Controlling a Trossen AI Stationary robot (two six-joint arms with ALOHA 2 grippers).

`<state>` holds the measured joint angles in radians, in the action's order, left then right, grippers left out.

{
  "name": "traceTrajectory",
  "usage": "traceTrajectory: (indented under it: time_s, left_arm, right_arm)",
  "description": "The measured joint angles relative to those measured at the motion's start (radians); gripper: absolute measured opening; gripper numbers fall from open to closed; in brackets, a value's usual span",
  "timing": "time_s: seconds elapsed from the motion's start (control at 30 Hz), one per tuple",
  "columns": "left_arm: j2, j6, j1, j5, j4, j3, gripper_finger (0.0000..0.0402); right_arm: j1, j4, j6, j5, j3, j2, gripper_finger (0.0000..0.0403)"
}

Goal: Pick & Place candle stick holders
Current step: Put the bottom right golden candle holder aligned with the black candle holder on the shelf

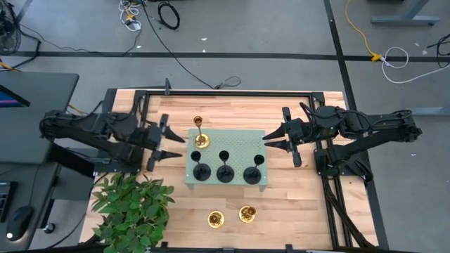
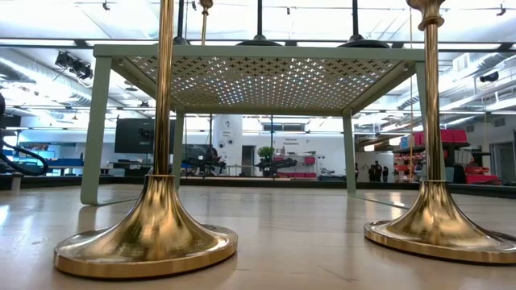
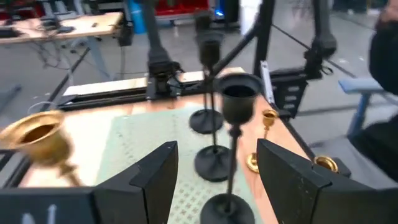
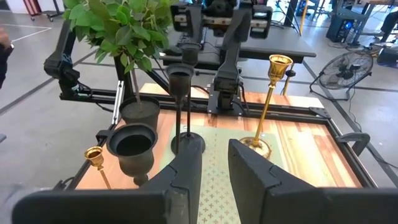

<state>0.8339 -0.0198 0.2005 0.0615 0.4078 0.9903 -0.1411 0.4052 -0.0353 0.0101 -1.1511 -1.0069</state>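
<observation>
A pale green perforated tray (image 1: 235, 144) stands on its legs mid-table. One gold candle stick holder (image 1: 200, 137) stands upright on its far left corner, and three black ones (image 1: 225, 171) stand in a row along its near edge. Two more gold holders (image 1: 216, 219) (image 1: 247, 213) stand on the wood near the front edge; the low view shows their bases (image 2: 149, 234) (image 2: 439, 225). My left gripper (image 1: 176, 145) hovers open just left of the tray, in line with the black row (image 3: 239, 99). My right gripper (image 1: 271, 140) hovers at the tray's right edge, slightly open, nothing between its fingers (image 4: 186, 174).
A potted plant (image 1: 130, 204) fills the near left corner, close beside my left arm. Black frame rails (image 1: 232, 93) run along the table's far edge and both sides. Bare wood lies at the near right (image 1: 302, 211).
</observation>
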Motion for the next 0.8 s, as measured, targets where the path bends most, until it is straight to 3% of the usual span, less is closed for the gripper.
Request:
traceTrajectory:
  time_s: [0.3,0.6,0.8]
  left_arm:
    - [-0.135,0.115,0.000,0.118,0.170,-0.007,0.0218]
    - [-0.304,0.168,0.000,0.126,0.051,-0.241,0.0218]
    - [-0.339,0.199,0.000,0.183,-0.009,-0.336,0.0218]
  right_arm:
    - [-0.001,0.008,0.007,0.000,0.000,0.000,0.0079]
    - [-0.023,-0.013,0.004,0.001,0.031,0.001,0.0079]
    - [-0.060,-0.078,0.037,0.033,0.112,0.005,0.0079]
